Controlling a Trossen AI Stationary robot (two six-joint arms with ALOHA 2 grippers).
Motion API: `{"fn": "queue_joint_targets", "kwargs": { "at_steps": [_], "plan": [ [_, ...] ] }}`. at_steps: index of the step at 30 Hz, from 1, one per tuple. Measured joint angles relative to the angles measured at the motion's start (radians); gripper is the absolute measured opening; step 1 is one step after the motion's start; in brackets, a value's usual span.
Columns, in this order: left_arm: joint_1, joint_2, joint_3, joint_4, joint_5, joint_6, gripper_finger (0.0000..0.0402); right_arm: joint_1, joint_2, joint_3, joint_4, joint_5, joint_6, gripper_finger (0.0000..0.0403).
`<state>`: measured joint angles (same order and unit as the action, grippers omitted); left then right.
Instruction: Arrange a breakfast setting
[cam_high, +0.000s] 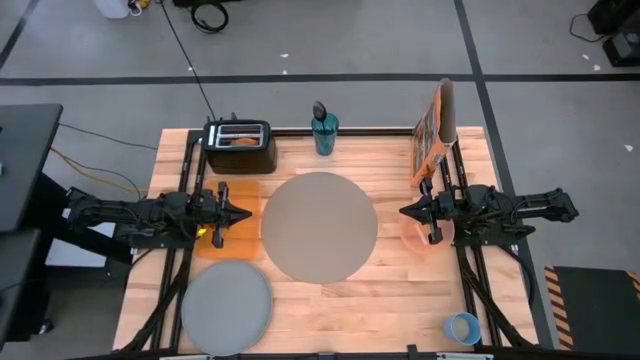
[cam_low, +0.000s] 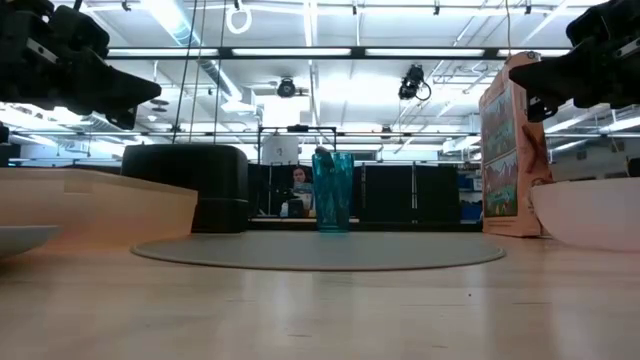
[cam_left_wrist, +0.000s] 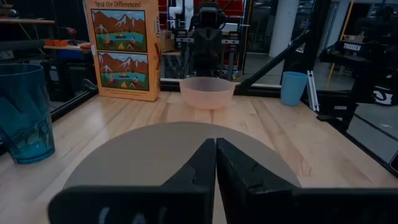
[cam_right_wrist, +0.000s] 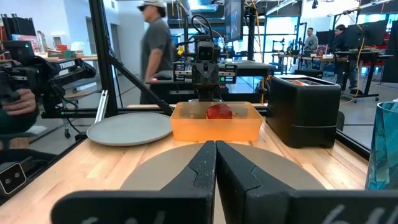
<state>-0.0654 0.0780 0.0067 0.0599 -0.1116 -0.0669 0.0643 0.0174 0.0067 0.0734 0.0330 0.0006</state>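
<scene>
Left of the large grey mat (cam_high: 319, 227), the left gripper (cam_high: 243, 213) hovers with fingers pressed together and empty over an orange bin (cam_high: 232, 220) holding the red apple (cam_right_wrist: 219, 112), the grey plate (cam_high: 227, 308) nearer the counter's (cam_high: 400, 290) front edge. Right of the mat, the right gripper (cam_high: 408, 211), fingers likewise pinched together on nothing, hangs above the pink bowl (cam_left_wrist: 207, 92), probably light and best pinched at its rim. Behind it stands the cereal box (cam_left_wrist: 123, 48), light, stiff cardboard to grip across its narrow sides, headed "Spot the Differences!".

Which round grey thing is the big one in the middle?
The large grey mat at the table's centre, between both grippers. The smaller grey plate sits apart, at the near left corner.
</scene>
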Motion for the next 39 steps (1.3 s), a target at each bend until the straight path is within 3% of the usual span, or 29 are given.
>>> {"fn": "queue_joint_targets", "kwargs": {
  "at_steps": [4,8,13,18,22,26,29,34,39],
  "plan": [
    [0.000,0.000,0.000,0.066,0.003,-0.095,0.0020,0.000,0.000,0.000,0.000,0.000,0.000,0.0018],
    [-0.016,0.001,0.000,0.085,0.101,-0.145,0.0020,0.000,0.000,0.000,0.000,0.000,0.000,0.0018],
    [-0.085,0.055,0.000,0.310,0.112,-0.149,0.0013,0.000,0.000,0.000,0.001,0.000,0.000,0.0018],
    [-0.245,0.302,0.039,0.449,-0.029,-0.107,0.0006,0.000,0.000,0.000,0.000,0.000,0.000,0.0018],
    [-0.397,0.597,0.185,0.458,-0.188,-0.136,0.0006,0.000,0.000,0.000,0.002,0.000,0.000,0.0018],
    [-0.519,0.882,0.398,0.316,-0.297,-0.235,0.0006,0.000,0.000,0.000,0.002,0.000,0.000,0.0018],
    [-0.587,1.042,0.588,0.105,-0.334,-0.367,0.0006,0.000,0.000,0.000,0.002,0.000,0.000,0.0018],
    [-0.668,1.263,0.879,-0.235,-0.340,-0.649,0.0006,0.000,0.000,0.000,0.002,0.000,0.000,0.0018],
    [-0.751,1.434,1.100,-0.411,-0.301,-0.948,0.0007,0.000,0.000,0.000,0.003,0.000,0.000,0.0018]
  ]
}}
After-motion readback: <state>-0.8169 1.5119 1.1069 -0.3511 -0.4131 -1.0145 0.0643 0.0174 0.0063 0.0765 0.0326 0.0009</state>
